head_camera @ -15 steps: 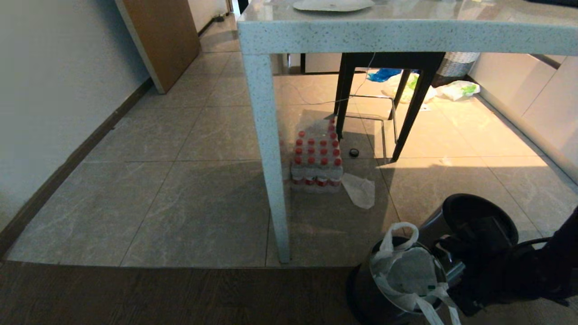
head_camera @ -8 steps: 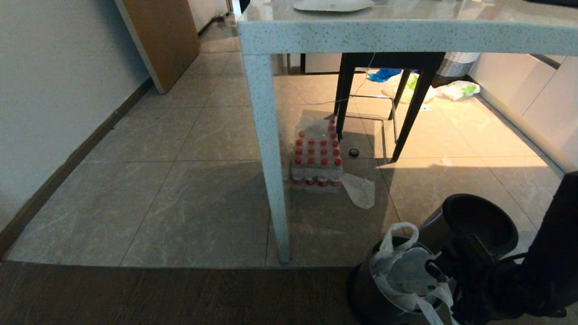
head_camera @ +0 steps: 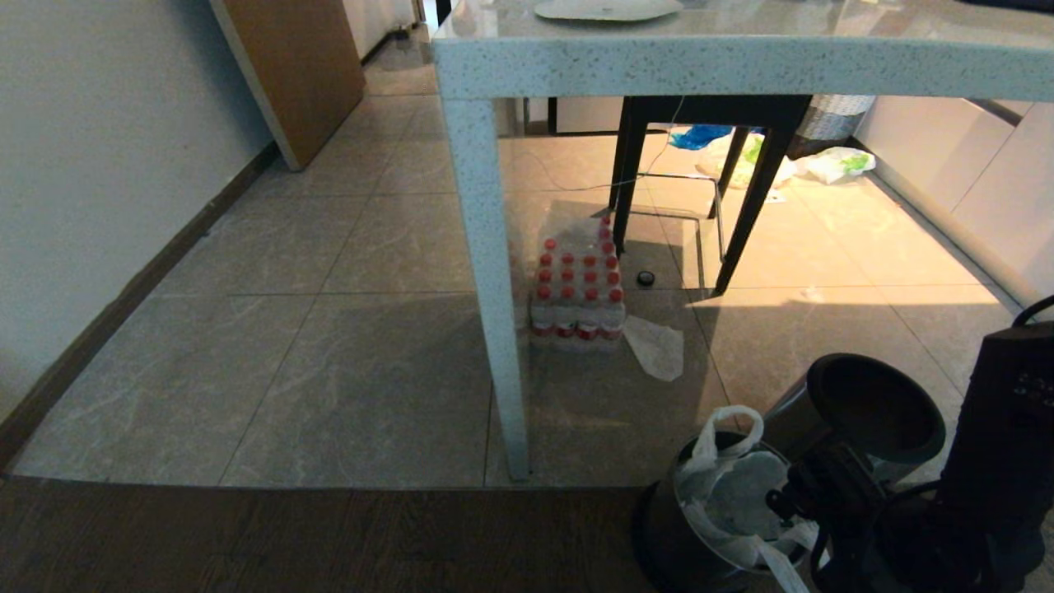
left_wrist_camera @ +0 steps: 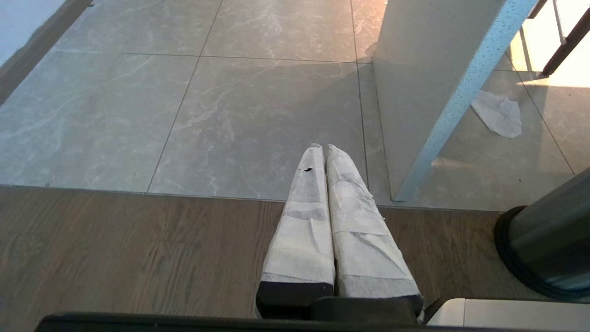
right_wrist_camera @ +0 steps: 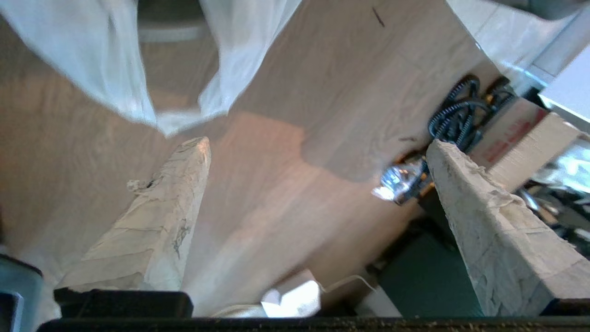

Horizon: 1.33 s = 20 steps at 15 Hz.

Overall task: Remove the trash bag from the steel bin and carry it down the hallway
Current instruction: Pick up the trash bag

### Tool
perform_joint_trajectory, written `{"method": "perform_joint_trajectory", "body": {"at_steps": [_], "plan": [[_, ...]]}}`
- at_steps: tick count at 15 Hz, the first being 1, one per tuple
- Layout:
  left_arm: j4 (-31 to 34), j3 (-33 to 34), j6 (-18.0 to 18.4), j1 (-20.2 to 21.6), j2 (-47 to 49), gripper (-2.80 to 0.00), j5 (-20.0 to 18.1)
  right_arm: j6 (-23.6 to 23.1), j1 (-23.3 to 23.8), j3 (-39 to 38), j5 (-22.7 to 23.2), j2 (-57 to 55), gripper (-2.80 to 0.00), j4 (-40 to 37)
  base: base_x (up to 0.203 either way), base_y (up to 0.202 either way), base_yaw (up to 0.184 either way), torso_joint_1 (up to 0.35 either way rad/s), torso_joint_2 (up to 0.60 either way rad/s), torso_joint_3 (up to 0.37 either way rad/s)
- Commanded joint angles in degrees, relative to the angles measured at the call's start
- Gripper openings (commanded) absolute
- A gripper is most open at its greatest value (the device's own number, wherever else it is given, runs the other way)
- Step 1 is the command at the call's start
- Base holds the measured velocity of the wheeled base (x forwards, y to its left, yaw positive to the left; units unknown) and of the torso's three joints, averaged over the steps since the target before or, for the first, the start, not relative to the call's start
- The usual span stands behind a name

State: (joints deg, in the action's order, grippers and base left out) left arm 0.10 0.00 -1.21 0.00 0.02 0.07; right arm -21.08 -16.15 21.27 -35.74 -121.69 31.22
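Well, we see the hallway floor point(head_camera: 329, 362) first, big beige-grey tiles running from the middle up to 11 o'clock, with lots of open room. A white wall point(head_camera: 99, 165) with a dark baseboard edges it at 9 o'clock, and a brown door point(head_camera: 296, 66) stands at 11 o'clock. Along the bottom, the tiles stop at a straight line and dark wood floor point(head_camera: 288, 535) begins.

Next comes the big speckled table point(head_camera: 741, 66) across the top. Its one pale leg point(head_camera: 490, 288) stands in the middle and narrows the way. Behind the leg sits a pack of red-capped bottles point(head_camera: 578, 292), and a flat clear plastic scrap point(head_camera: 656, 346) lies just beside it.

At 5 o'clock we find the steel bin point(head_camera: 667, 535) on the wood floor. The trash bag point(head_camera: 729, 494) sits inside it, with its loop handles hanging over the rim.

Our right gripper point(right_wrist_camera: 318, 152) hangs just beside the bag's loop, its two fingers spread wide with nothing between them. Our left gripper point(left_wrist_camera: 322, 157) is well above the floor, short of the edge line, fingers pressed together and holding nothing.
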Motion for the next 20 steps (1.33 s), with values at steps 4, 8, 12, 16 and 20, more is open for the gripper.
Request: {"method": "perform_joint_trajectory", "body": {"at_steps": [4, 8, 12, 16, 20], "plan": [[-0.01, 0.00, -0.02, 0.00, -0.02, -2.80, 0.01, -0.59, -2.97, 0.25, -3.25, -4.75, 0.00, 7.03, 0.000, 0.000, 0.000, 0.000, 0.00, 0.000], [-0.01, 0.00, -0.02, 0.00, -0.02, -2.80, 0.01, -1.18, -5.23, 1.29, -3.29, -9.00, 0.00, 14.68, 0.000, 0.000, 0.000, 0.000, 0.00, 0.000], [-0.01, 0.00, -0.02, 0.00, -0.02, -2.80, 0.01, -4.31, -5.39, -0.06, -3.29, -9.10, 0.00, 15.84, 0.000, 0.000, 0.000, 0.000, 0.00, 0.000], [-0.01, 0.00, -0.02, 0.00, -0.08, -2.80, 0.01, -4.50, -5.30, -1.20, -3.99, -9.70, 0.00, 16.70, 0.000, 0.000, 0.000, 0.000, 0.00, 0.000], [-0.01, 0.00, -0.02, 0.00, -0.02, -2.80, 0.01, -6.30, -3.81, -0.79, -4.13, -11.09, 0.00, 18.81, 0.000, 0.000, 0.000, 0.000, 0.00, 0.000]]}}
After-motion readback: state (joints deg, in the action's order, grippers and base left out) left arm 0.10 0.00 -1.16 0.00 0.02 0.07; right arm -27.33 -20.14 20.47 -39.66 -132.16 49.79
